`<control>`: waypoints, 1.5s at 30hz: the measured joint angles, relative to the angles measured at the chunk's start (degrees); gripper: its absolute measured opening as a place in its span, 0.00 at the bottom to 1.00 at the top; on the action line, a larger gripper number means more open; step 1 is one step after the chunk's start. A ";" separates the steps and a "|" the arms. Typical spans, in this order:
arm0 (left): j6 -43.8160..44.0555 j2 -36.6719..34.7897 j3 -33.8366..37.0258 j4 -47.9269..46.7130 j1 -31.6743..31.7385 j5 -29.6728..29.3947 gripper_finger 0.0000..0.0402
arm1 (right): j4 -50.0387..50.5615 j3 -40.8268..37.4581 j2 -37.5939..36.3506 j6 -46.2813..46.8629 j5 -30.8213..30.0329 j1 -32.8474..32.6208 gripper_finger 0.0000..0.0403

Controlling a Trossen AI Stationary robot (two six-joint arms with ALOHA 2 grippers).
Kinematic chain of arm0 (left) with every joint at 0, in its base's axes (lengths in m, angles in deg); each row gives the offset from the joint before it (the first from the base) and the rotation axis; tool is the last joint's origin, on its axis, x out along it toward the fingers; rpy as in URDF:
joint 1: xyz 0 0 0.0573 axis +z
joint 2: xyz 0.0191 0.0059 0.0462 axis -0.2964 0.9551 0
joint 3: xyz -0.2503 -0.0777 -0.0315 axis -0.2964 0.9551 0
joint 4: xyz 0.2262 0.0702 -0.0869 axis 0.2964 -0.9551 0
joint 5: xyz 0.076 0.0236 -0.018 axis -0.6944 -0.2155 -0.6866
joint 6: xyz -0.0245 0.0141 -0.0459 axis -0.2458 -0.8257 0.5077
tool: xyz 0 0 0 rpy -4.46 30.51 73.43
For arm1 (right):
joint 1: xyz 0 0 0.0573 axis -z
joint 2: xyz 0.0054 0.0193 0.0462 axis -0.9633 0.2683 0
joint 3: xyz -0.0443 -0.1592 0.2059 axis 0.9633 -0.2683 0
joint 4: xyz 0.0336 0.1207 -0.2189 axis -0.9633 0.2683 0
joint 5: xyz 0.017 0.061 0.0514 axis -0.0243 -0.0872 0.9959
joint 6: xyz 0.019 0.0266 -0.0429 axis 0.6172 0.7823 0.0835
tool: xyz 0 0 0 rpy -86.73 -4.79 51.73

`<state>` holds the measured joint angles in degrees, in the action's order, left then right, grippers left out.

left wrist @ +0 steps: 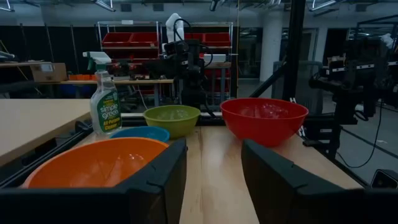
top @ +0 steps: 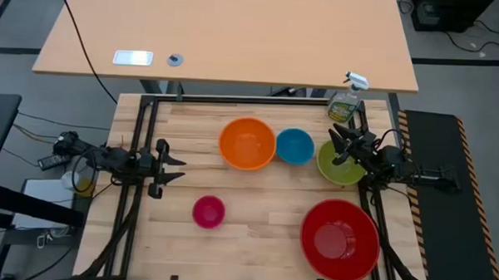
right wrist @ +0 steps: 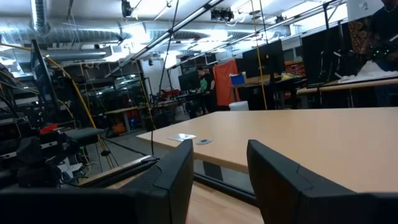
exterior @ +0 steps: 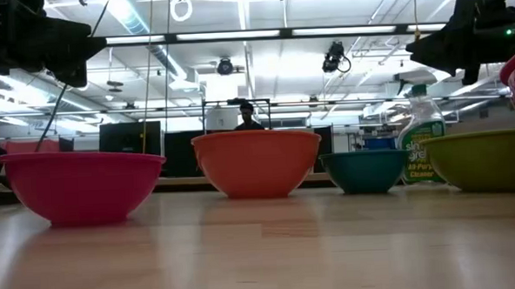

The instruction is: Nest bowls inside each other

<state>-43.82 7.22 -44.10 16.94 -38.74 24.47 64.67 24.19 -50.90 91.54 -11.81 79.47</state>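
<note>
Five bowls stand apart on their bases on the wooden table [top: 256, 194]. The orange bowl [top: 247, 143], blue bowl [top: 295, 146] and lime green bowl [top: 342, 166] form a row toward the far side. The pink bowl [top: 208, 211] sits near the left and the large red bowl [top: 339, 239] at the near right. My left gripper [top: 179, 168] hovers open at the table's left edge, level with the pink and orange bowls. My right gripper [top: 338, 143] is open, raised over the green bowl's far rim. Both wrist views show the left gripper [left wrist: 214, 180] and right gripper [right wrist: 221, 180] with nothing between their fingers.
A green spray bottle [top: 344, 102] with a white trigger stands at the far right corner, just behind the green bowl. A black frame [top: 141, 136] runs along the table's edges. A second, lighter tabletop [top: 228, 39] lies beyond the far edge. A person [exterior: 247, 116] stands far off in the room.
</note>
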 joint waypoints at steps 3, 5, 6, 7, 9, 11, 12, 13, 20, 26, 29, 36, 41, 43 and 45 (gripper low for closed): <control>0.00 -0.01 0.00 0.02 0.01 0.01 0.39 | -0.02 0.02 0.00 0.00 0.00 0.00 0.39; 0.00 0.00 -0.01 0.02 0.01 0.02 0.39 | -0.01 0.00 -0.02 0.00 0.00 -0.02 0.39; 0.00 -0.02 -0.01 0.02 0.01 0.02 0.39 | -0.01 0.00 -0.01 0.00 0.00 -0.01 0.39; 0.00 -0.02 -0.02 0.02 0.00 0.02 0.39 | -0.02 0.00 -0.02 0.00 0.02 -0.01 0.39; 0.00 -0.02 -0.02 0.02 0.02 0.02 0.39 | 0.00 0.00 -0.02 0.00 0.02 0.00 0.39; 0.00 0.00 0.00 0.02 0.01 0.02 0.39 | -0.02 0.00 -0.02 0.00 0.02 0.00 0.39; 0.00 -0.01 0.00 0.02 0.00 0.00 0.39 | -0.01 0.01 -0.02 0.00 0.01 0.00 0.39; 0.00 -0.02 -0.01 0.02 0.01 0.02 0.39 | -0.02 0.00 -0.02 0.00 0.02 0.00 0.39; 0.00 -0.02 -0.01 0.02 0.00 0.02 0.39 | 0.00 0.00 -0.02 0.00 0.00 0.00 0.39; 0.00 -0.01 -0.01 0.02 0.00 0.02 0.39 | -0.01 0.00 -0.01 0.00 0.01 -0.01 0.39; 0.00 0.00 0.00 0.02 0.01 0.00 0.39 | -0.02 0.00 -0.01 0.00 0.02 -0.01 0.39; 0.03 -0.02 0.00 0.72 0.00 0.00 0.39 | 0.00 0.00 -0.02 0.00 0.00 0.00 0.39; 1.79 0.00 0.00 2.87 0.02 0.00 0.39 | 0.00 0.00 0.00 0.00 0.02 0.00 0.39; 3.39 0.00 0.00 3.22 0.01 0.00 0.39 | 0.00 0.00 -0.02 0.00 0.01 -0.01 0.39; 4.25 0.00 0.00 3.33 0.02 0.00 0.39 | 0.00 0.00 0.00 0.00 0.00 -0.02 0.39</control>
<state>-39.56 7.22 -44.11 20.27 -38.72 24.48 64.67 24.19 -50.90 91.54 -11.81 79.45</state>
